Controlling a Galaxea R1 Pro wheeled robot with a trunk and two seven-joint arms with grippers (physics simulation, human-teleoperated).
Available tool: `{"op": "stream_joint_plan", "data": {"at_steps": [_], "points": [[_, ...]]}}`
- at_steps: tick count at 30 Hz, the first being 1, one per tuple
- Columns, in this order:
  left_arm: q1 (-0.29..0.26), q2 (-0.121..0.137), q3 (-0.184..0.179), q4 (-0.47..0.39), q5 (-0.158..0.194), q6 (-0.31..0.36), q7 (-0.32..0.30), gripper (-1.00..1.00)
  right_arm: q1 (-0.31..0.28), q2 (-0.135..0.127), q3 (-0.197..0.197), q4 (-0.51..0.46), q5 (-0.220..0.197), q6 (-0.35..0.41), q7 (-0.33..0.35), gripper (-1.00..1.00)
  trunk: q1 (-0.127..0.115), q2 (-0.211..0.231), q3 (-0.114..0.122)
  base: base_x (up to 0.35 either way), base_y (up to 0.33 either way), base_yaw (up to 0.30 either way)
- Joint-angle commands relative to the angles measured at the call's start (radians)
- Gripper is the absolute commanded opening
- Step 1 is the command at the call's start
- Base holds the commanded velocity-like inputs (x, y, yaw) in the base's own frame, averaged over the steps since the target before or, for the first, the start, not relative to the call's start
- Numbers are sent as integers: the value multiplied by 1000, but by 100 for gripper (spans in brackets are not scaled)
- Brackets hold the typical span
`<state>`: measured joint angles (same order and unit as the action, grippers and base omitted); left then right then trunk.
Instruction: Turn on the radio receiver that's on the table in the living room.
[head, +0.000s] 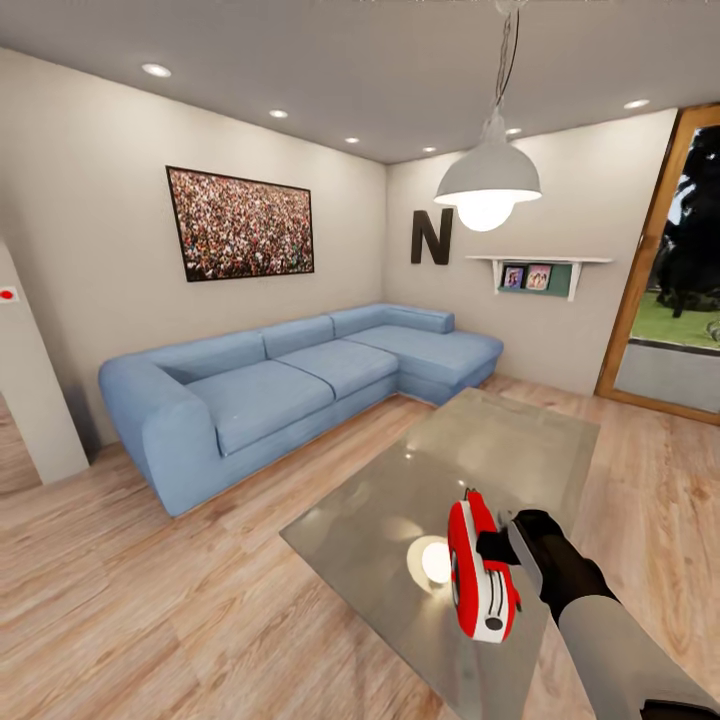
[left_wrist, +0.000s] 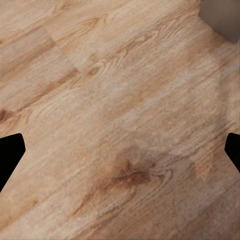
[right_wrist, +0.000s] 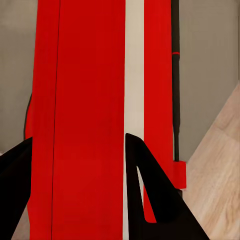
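since the right gripper (head: 497, 545) already has its fingers pinching the small glossy red radio receiver (head: 480, 572) on edge above the reflective grey glass coffee table (head: 500, 440), i'd guess just flipping it on is left, left fingers (left_wrist: 10, 152) spread.

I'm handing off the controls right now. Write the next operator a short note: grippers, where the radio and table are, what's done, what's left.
Right gripper: shut on the radio receiver, fingers clamped on its red body, held on edge over the near end of the table.
Left gripper: open, holding nothing, pointed at bare wood floor.
Done: robot is in the living room at the glass table, radio grasped.
Left: turn the radio on. The pictures do not show whether it is on yet; no switch state is readable.
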<state>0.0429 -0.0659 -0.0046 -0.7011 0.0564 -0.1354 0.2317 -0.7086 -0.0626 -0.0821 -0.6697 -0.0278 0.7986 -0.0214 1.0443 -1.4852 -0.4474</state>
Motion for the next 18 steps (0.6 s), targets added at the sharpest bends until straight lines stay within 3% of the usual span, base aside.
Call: {"op": "stream_joint_plan", "data": {"at_steps": [1, 14, 16, 18], "points": [[0, 0, 0, 0, 0, 0, 0, 100, 0, 0, 1, 0, -1, -1, 1, -100, -4, 7, 3, 0, 0, 0], [0, 0, 0, 1, -1, 0, 1, 100, 0, 1, 7, -4, -1, -12, 0, -100, -54, 98, 44, 0, 0, 0], [0, 0, 0, 1, -1, 0, 1, 100, 0, 1, 7, -4, -1, -29, -2, -100, -61, 112, 50, 0, 0, 0], [0, 1, 0, 3, -1, 0, 0, 100, 0, 1, 6, -3, -1, -93, -3, -100, -69, 126, 57, 0, 0, 0]]}}
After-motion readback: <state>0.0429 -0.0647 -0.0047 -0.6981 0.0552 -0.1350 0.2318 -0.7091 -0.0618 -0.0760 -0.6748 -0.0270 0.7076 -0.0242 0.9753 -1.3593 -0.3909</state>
